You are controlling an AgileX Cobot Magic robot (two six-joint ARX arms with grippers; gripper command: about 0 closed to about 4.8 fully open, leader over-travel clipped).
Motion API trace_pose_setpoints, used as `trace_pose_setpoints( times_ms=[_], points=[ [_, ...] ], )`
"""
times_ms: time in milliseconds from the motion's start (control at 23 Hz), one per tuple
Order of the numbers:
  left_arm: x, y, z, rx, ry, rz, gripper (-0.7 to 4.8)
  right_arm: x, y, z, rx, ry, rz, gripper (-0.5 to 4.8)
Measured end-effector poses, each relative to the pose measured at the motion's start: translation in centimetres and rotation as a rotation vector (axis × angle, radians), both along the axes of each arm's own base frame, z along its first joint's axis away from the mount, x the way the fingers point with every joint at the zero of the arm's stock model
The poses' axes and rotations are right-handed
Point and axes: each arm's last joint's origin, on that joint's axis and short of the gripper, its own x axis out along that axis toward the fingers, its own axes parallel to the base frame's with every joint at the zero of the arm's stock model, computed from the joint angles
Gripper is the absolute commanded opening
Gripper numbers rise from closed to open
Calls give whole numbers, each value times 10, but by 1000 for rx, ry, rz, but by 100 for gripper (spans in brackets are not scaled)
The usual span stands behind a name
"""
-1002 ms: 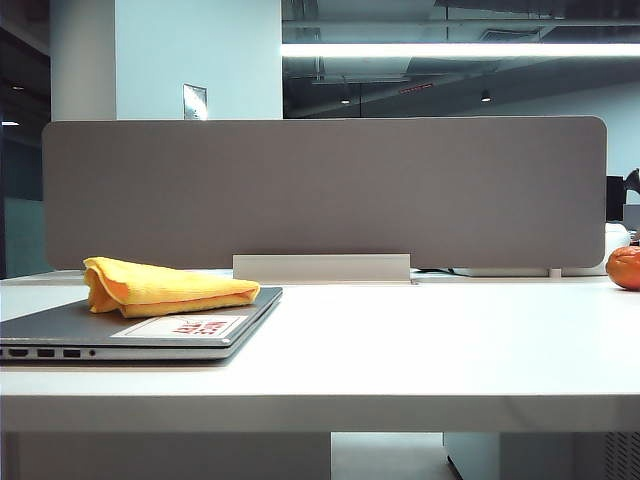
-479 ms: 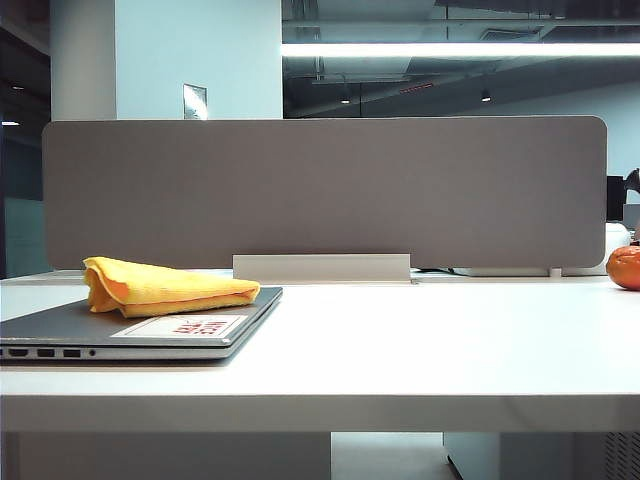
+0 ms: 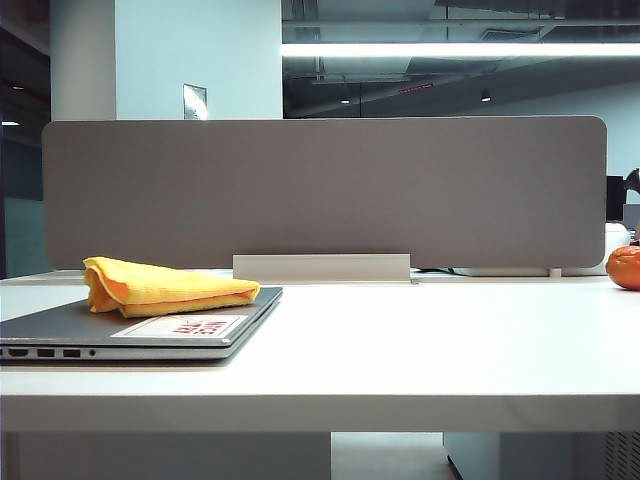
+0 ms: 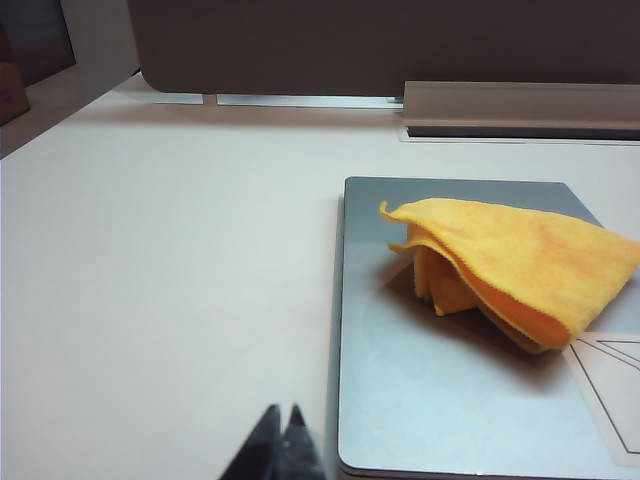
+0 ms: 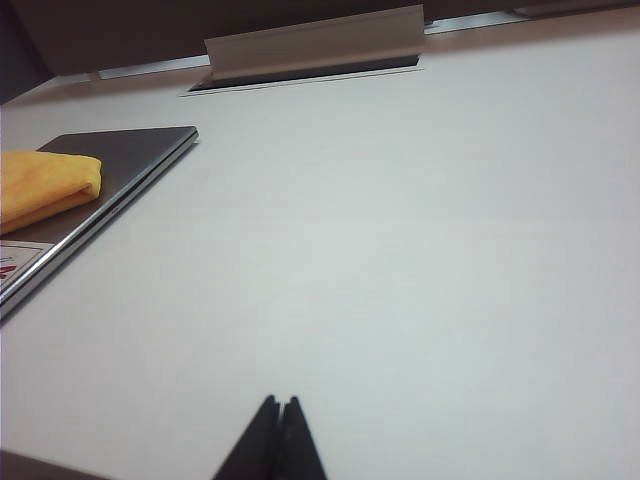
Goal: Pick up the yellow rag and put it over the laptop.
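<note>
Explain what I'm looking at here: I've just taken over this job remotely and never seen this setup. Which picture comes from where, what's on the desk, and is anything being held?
This is a robot with two arms, each ending in a two-finger tool. One picture comes from a fixed camera facing the desk; no arm shows in it. The other two come from cameras on the arms' wrists.

On the white table lies a closed grey laptop, and the folded yellow rag rests on its lid, beside a white sticker. An orange fruit sits at the far right edge, before a grey divider panel.

In the left wrist view, the left tool hangs over bare table near the laptop's edge, fingers together, holding nothing. In the right wrist view, the right tool is also shut and empty, over bare table, well away from the laptop.
</note>
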Motion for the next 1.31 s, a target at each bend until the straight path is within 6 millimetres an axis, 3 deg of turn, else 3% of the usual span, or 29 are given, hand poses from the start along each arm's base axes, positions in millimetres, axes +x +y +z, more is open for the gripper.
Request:
trace_pose_setpoints(
  times_ms=[305,523,827,1307],
  points=[
    [0,0,0,0,0,0,-5,1,-1,2,-54,-32,-24,-1],
    [0,0,0,0,0,0,-5,2,-5,11,-95,-131,-176,-1],
    [0,0,0,0,0,0,-5,2,-11,12,-158,-140,-374,-1],
    [0,0,0,0,0,0,-5,2,-8,9,-204,-122,-265,-1]
  ],
)
